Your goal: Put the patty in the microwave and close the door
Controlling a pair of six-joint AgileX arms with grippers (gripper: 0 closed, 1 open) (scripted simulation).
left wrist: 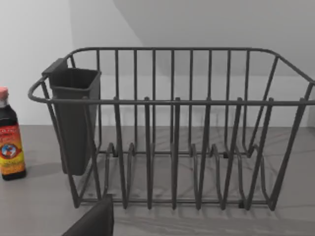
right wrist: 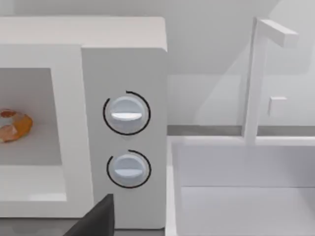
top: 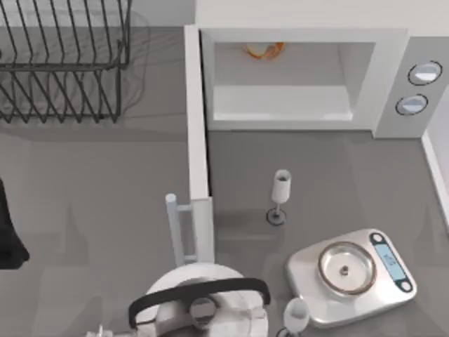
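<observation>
White microwave [top: 302, 77] with silver-blue knobs [top: 425, 73], orange-brown patty [top: 264, 50], dark grey wire rack [left wrist: 172, 128], silver scale [top: 351, 275], blue display [top: 389, 258]

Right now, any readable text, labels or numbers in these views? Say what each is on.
None can be read.
Sauce bottle: red and yellow label with a round picture, lettering too blurred to read.
Kitchen scale: blue display, no digits legible.
Microwave: two knobs, no marks or numbers visible.
</observation>
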